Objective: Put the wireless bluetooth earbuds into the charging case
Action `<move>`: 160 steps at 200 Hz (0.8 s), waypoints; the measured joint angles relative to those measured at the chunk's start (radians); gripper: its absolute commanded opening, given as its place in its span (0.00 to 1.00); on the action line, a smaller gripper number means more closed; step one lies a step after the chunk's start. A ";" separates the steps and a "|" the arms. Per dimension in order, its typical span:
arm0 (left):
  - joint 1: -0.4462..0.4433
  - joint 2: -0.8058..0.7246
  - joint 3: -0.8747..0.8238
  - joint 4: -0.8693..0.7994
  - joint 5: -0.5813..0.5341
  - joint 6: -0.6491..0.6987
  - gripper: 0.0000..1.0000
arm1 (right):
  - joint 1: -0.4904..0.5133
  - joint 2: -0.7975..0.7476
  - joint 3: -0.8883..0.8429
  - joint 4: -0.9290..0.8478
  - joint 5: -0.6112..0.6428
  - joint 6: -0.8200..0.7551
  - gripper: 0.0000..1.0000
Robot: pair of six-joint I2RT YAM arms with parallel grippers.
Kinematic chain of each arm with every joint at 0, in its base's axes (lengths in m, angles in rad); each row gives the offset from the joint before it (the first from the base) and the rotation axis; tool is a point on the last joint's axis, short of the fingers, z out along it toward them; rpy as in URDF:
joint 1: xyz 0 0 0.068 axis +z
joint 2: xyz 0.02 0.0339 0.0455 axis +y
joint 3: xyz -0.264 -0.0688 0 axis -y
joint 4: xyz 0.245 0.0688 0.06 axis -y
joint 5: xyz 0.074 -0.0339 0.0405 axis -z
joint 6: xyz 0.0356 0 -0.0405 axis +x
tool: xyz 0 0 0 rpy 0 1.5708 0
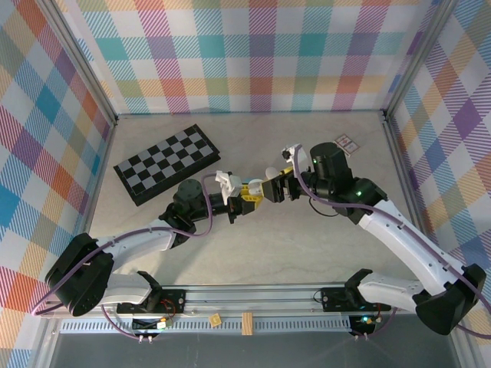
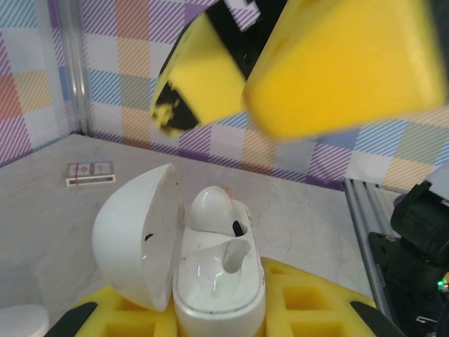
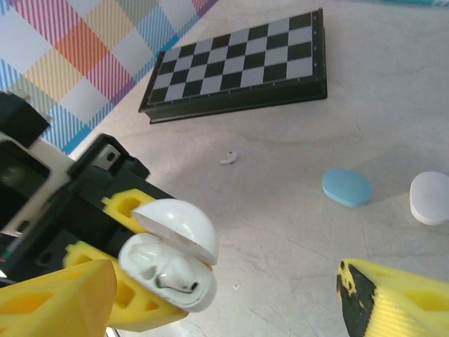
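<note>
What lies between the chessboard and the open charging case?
A single loose white earbud, seen in the right wrist view, between chessboard and charging case.

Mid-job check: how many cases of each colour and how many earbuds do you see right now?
White cases: 2, open white case and closed white case
Blue case: 1
Earbuds: 2, seated earbud and loose earbud
Total: 5
</note>
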 measured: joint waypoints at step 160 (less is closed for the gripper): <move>0.160 -0.186 -0.148 -0.033 -0.194 0.084 0.06 | 0.013 0.105 -0.009 0.057 0.101 0.094 0.81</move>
